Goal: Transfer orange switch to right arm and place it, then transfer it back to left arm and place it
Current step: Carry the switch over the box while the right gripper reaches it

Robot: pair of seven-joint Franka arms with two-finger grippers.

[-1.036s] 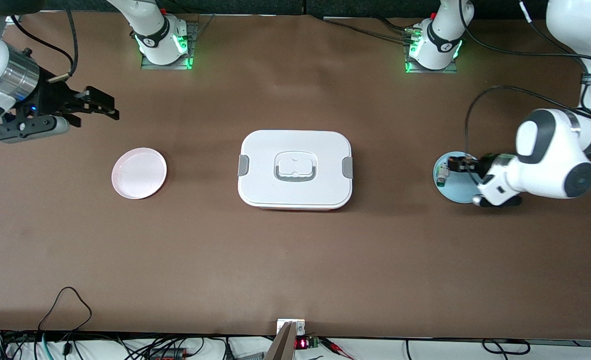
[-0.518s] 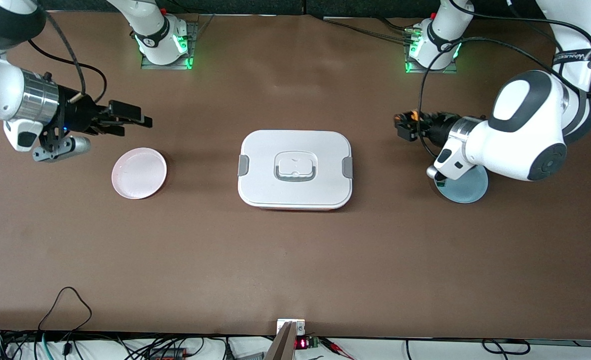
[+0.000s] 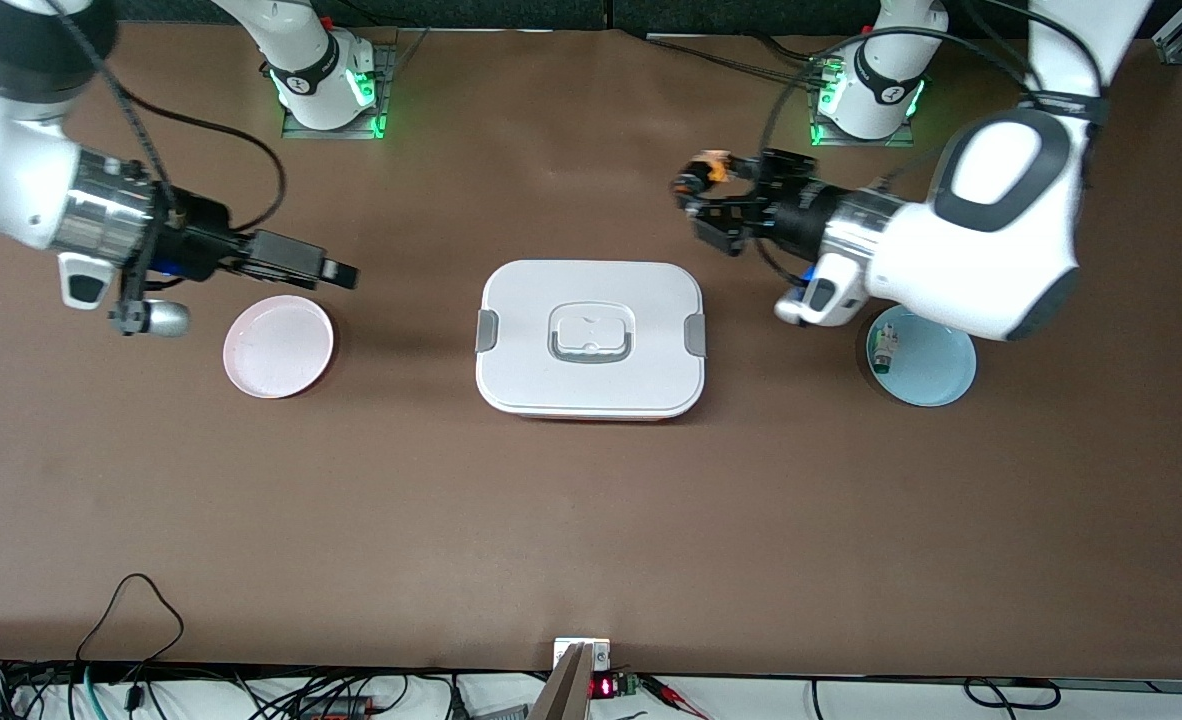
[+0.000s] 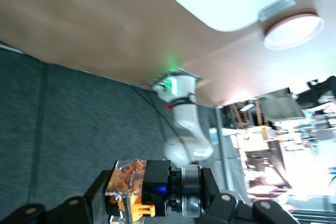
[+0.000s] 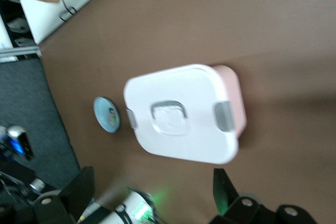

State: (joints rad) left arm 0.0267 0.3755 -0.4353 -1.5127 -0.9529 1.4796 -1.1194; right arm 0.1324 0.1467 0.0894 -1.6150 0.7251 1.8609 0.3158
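Gripping the orange switch between its fingertips, the left gripper hangs above bare table beside the box; the right gripper gapes empty by the pink plate.

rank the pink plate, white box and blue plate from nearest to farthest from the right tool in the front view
1. pink plate, just under the right tool
2. white box, mid-table
3. blue plate, at the left arm's end

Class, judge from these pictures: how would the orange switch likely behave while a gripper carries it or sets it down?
Held in the left gripper, the orange switch looks fairly wide, but probably light and rigid. Its cylindrical body might roll if laid down sideways. Being so wide between the fingers, it could slip if the grip loosens.
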